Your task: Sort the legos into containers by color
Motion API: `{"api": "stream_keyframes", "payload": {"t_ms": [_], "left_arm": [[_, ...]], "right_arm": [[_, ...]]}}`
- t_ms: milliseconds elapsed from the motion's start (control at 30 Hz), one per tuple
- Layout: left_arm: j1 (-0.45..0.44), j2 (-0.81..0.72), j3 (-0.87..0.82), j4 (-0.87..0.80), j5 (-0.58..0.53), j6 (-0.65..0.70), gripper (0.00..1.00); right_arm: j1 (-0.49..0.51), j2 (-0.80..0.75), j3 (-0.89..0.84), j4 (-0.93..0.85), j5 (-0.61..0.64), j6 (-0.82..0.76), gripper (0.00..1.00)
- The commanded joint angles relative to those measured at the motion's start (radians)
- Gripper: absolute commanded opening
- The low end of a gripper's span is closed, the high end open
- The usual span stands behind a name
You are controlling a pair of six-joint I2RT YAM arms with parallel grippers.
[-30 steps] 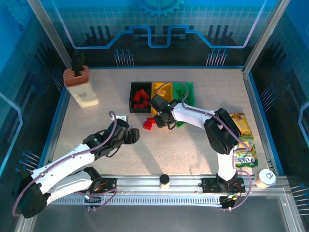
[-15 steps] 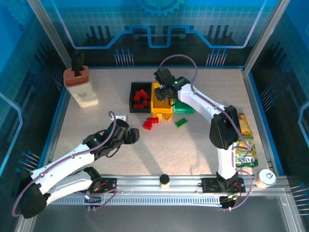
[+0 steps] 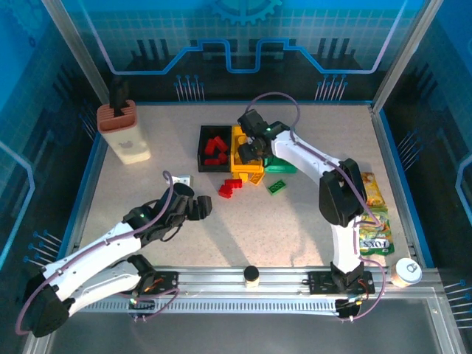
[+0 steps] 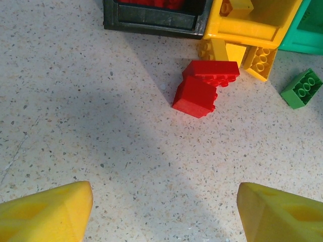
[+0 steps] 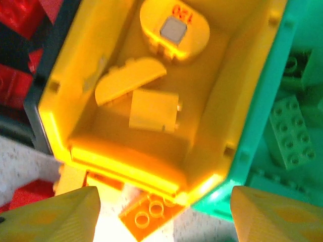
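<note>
The right hand (image 5: 164,194), released, hangs over the yellow bin (image 5: 237,96), a yellow brick (image 5: 153,110) lying inside beneath it; the left hand (image 4: 164,191), also spread, faces red bricks (image 4: 202,88) beside the bin.

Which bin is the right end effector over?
The yellow bin, the middle one between the black bin and green bin; the right end effector hangs above it.

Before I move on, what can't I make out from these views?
- Green bin: the right arm covers part of it in the top view; the right wrist view's edge cuts it off.
- Black bin: cut by the left wrist view's top edge; its red bricks are too small to count from above.
- Yellow bricks before the yellow bin: right wrist glare blurs their number.
</note>
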Motion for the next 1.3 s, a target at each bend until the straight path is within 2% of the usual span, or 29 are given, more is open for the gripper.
{"api": "stream_keyframes", "payload": {"t_ms": [0,200,300,500,967,1267], "left_arm": [[-0.008,0.018,-0.003,0.012,0.012,0.009,0.77],[-0.007,0.065,0.003,0.055,0.032,0.007,0.77],[-0.001,0.108,0.007,0.087,0.069,0.010,0.79],[0.000,0.311,0.103,0.078,0.146,0.055,0.82],[0.033,0.761,0.432,0.004,0.109,0.158,0.82],[0.038,0.937,0.564,-0.043,0.071,0.213,0.76]], "right_arm": [[0.021,-0.105,-0.102,0.056,0.013,0.042,0.68],[0.055,-0.163,-0.229,0.128,-0.045,0.062,0.59],[0.073,-0.166,-0.262,0.150,-0.078,0.080,0.59],[0.079,-0.232,-0.354,0.203,-0.072,0.123,0.60],[0.002,-0.513,-0.600,0.251,-0.043,0.158,0.68],[-0.044,-0.606,-0.713,0.299,-0.084,0.174,0.68]]}}
